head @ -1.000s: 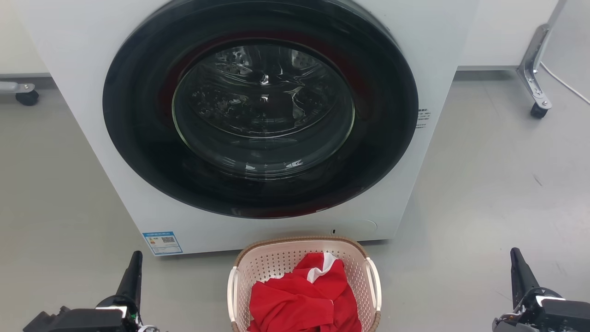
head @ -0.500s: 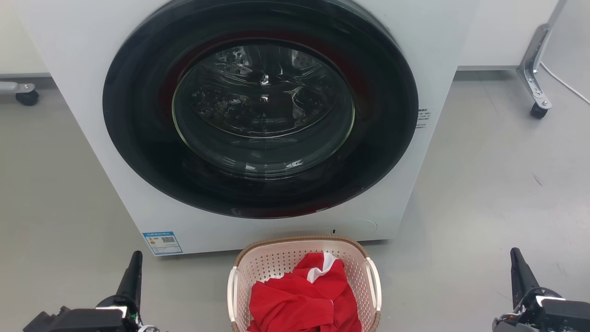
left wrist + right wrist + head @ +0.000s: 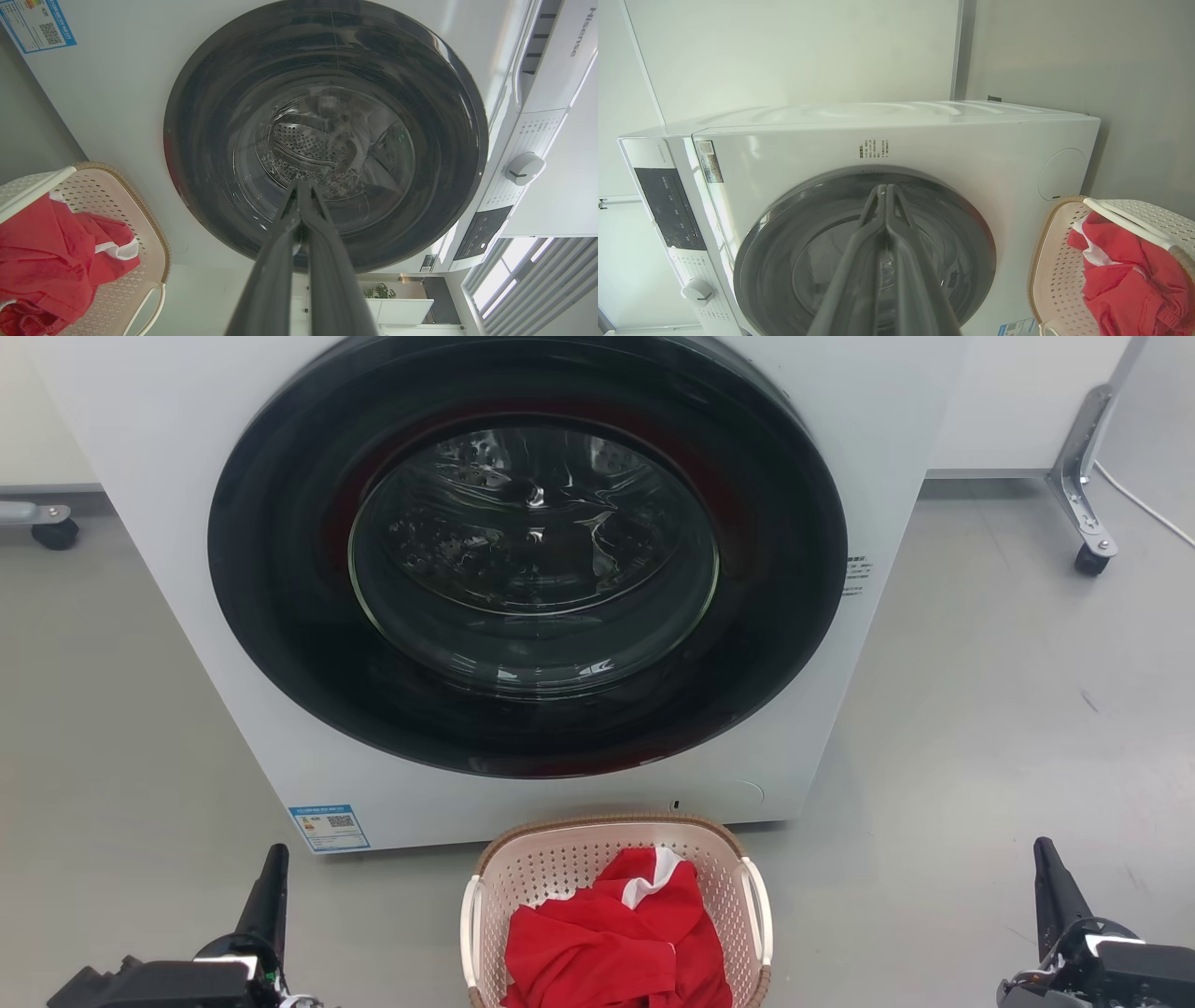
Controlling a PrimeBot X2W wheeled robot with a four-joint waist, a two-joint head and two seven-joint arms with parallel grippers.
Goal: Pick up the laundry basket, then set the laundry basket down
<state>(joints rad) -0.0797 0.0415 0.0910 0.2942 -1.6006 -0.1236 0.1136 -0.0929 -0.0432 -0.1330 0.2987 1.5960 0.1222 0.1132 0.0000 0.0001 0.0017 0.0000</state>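
The left pincer (image 3: 274, 861) sits low at the near left, its two dark fingers pressed together with nothing between them. The right pincer (image 3: 1046, 859) mirrors it at the near right, fingers also narrow, touching and empty. Between the two pincers, well apart from each, the laundry basket (image 3: 551, 870) stands upright on the grey floor (image 3: 980, 709), with a white side handle (image 3: 470, 924) turned toward each pincer. Open floor lies between each pincer and the handle on its side. A crumpled red garment (image 3: 611, 947) with white trim lies inside the basket. Just beyond the basket, ahead of both pincers' fingertips, stands a white washing machine (image 3: 177, 569), its round dark door (image 3: 527, 560) shut. A blue label (image 3: 329, 827) sits just ahead of the left pincer. Far beyond the right pincer is a metal stand leg (image 3: 1083, 476); far beyond the left, a caster (image 3: 54, 532).
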